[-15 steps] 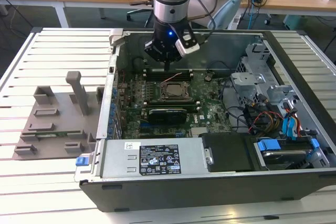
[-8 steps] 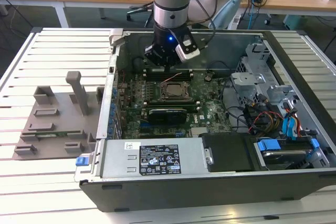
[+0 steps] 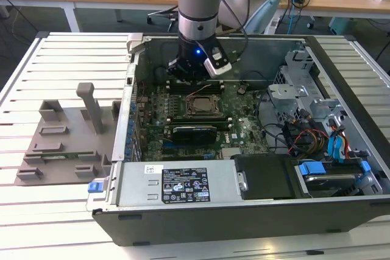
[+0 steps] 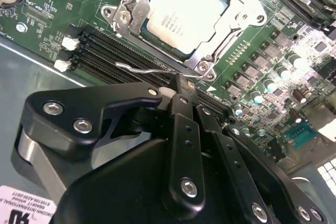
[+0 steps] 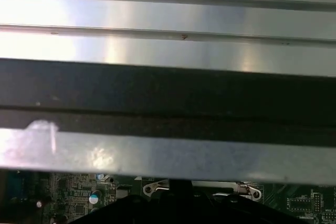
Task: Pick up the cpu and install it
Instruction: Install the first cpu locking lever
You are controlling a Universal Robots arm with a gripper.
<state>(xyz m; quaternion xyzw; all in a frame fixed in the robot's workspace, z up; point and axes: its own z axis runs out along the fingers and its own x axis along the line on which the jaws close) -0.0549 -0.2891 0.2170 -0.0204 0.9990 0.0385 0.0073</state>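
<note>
The cpu (image 4: 184, 17), a square chip with a silvery top, lies in the motherboard socket with the metal socket frame (image 4: 239, 22) closed around its rim. In the exterior view the cpu (image 3: 200, 105) sits mid-board inside the open computer case. My gripper (image 4: 181, 85) has its fingers brought together, the tip right at the thin wire socket lever (image 4: 142, 69) beside the socket. Whether the lever is pinched or merely touched I cannot tell. In the exterior view my gripper (image 3: 192, 80) hangs low over the board just behind the socket.
Black memory slots (image 4: 105, 45) run beside the socket near the gripper's tip. The case wall (image 5: 168, 93) stands close behind the arm. The power supply (image 3: 177, 184) lines the front, drive bays and cables (image 3: 317, 132) the exterior view's right, and a grey fixture (image 3: 67, 132) the left.
</note>
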